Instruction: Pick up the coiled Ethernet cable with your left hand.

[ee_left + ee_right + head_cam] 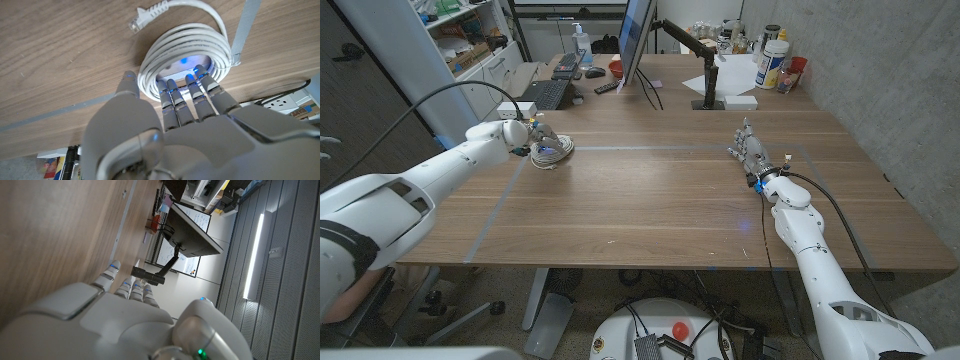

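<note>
Your left hand (517, 133) sits left of centre, fingers (192, 90) hooked into the cable (552, 152) coil, thumb outside. Right hand (751, 153) stands empty at right, fingers loosely together.

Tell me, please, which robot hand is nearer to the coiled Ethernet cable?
The left robot hand: its fingers reach into the coiled Ethernet cable. The right robot hand stands far across the table.

One coiled cable (552, 152) lies on the one worktop (650, 200), at about ten o'clock. Two robot hands: the left robot hand (516, 133) at ten o'clock, the right robot hand (751, 154) at two o'clock. One monitor (636, 40) stands at twelve o'clock, with one keyboard (547, 93) at eleven. One white bottle (772, 63) stands at one o'clock.
</note>
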Robot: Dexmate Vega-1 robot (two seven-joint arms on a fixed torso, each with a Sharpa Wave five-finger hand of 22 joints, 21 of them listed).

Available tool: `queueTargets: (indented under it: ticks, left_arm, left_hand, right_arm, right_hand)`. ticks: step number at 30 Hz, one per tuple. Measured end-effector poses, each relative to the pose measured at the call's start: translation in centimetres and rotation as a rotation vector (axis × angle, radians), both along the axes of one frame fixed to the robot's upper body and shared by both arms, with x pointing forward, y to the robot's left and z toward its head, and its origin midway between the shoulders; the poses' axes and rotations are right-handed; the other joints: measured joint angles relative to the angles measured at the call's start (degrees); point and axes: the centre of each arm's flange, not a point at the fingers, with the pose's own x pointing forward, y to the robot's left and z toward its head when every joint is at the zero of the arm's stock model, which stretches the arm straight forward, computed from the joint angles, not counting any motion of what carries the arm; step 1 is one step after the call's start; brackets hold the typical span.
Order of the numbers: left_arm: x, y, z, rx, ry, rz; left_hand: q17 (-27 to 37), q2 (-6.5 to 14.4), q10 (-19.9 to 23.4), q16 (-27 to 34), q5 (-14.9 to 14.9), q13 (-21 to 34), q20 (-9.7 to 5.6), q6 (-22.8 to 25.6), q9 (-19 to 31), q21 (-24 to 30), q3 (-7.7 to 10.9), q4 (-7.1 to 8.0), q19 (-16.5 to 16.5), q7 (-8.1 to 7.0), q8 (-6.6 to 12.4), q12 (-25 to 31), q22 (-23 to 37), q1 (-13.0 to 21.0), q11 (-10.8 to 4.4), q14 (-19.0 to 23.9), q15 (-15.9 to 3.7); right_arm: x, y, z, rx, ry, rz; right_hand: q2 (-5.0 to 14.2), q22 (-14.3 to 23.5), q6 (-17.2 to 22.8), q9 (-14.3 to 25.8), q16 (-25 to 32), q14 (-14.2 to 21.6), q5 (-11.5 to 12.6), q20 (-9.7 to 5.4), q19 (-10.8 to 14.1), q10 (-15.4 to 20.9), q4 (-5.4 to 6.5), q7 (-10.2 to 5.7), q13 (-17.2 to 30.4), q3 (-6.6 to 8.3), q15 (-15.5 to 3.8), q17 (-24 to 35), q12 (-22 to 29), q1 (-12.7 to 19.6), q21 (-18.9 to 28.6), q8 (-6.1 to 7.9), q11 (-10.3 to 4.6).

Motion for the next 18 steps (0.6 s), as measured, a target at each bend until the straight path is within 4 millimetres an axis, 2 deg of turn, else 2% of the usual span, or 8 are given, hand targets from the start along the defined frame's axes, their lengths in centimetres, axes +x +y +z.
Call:
queueTargets:
  ticks: [3,9,18]
  left_arm:
    - [0.01,0.01,-0.12,0.001,0.000,0.000]
    - [-0.02,0.07,-0.43,0.001,0.003,0.001]
    - [-0.02,0.14,-0.56,0.000,0.005,0.006]
  left_hand:
    - [0.0,1.0,-0.6,-0.1,-0.3,0.2,0.00,-1.3,0.0,0.0,0.63,-0.62,0.0,0.00,-0.08,-0.3,0.0,1.8,-0.30,-0.3,-0.16]
    - [0.0,1.7,-1.6,-0.5,-0.9,0.3,0.33,-3.4,0.3,-0.2,1.50,-1.49,-0.3,0.24,-0.95,-1.0,0.0,5.1,-0.31,-1.2,-0.13]
    - [0.0,1.2,-2.4,-0.5,-1.7,0.4,0.29,-4.2,0.3,-0.3,1.50,-1.49,-0.7,0.31,-1.17,-1.5,0.0,5.5,-0.51,-1.9,-0.01]
  right_arm:
    - [0.00,0.00,0.00,0.000,0.000,0.000]
    - [0.00,0.01,0.01,0.000,0.000,0.001]
    - [-0.01,0.00,0.01,0.001,-0.001,0.000]
  right_hand:
    - [0.00,0.0,0.0,0.0,0.0,0.0,0.0,0.00,0.0,0.0,0.00,0.00,0.0,0.00,0.00,0.0,0.0,0.0,0.0,0.00,0.00]
    - [0.00,0.0,0.0,0.0,0.0,0.0,0.0,0.00,0.0,0.0,0.00,0.00,0.0,0.00,0.00,0.0,0.0,0.0,0.0,0.00,0.00]
    - [0.00,0.0,0.0,0.0,0.0,0.0,0.0,0.00,0.0,0.0,0.00,0.00,0.0,0.00,0.00,0.0,0.0,0.0,0.0,0.00,0.00]
